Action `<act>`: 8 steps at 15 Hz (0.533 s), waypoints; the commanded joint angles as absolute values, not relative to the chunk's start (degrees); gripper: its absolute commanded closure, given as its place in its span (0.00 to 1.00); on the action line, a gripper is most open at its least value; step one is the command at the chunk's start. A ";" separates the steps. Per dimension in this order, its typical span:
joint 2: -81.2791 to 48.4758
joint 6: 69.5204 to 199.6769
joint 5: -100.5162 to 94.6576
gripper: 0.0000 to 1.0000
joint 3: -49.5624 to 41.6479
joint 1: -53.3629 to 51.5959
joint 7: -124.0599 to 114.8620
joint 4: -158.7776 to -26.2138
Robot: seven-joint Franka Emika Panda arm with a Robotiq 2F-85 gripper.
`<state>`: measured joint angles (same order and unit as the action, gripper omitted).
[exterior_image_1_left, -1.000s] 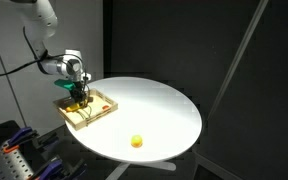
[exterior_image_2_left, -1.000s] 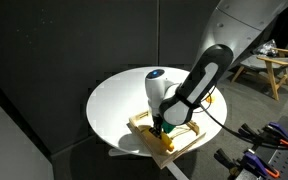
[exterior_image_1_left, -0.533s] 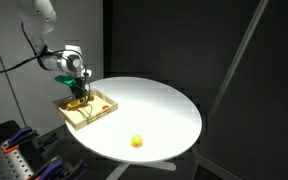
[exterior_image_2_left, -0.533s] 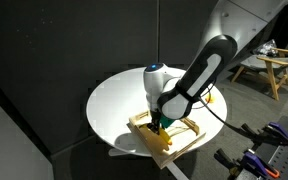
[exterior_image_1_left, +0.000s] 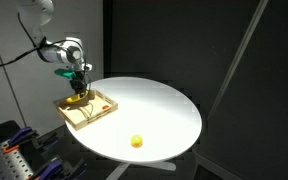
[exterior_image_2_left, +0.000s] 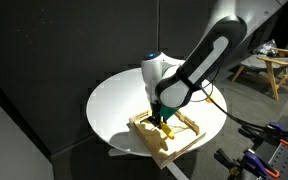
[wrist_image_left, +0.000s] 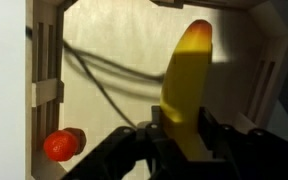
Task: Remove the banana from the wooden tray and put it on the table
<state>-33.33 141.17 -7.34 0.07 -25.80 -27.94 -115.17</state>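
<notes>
Gripping the banana (wrist_image_left: 187, 80) firmly around its middle in the end effector (wrist_image_left: 182, 130), over the wooden tray (wrist_image_left: 114, 40) beside a small red item (wrist_image_left: 62, 145). Set at the edge of the white tabletop (exterior_image_1_left: 159, 105), with a yellow ball (exterior_image_1_left: 136, 141) well apart

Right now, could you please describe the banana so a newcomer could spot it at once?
On the round white table, find the wooden tray near its edge. Over it, the fingers grip the banana: long and yellow, unlike the small orange-red round thing in the tray's corner.
</notes>
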 commanded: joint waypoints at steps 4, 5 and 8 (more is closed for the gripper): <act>-25.10 137.86 -5.95 0.85 1.97 -22.14 -27.26 -119.40; -23.82 138.09 -5.74 0.85 2.08 -21.47 -27.24 -120.31; -20.61 138.39 -5.00 0.85 2.27 -19.58 -27.24 -122.57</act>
<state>-25.50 138.96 -6.61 1.25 -21.92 -27.93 -118.90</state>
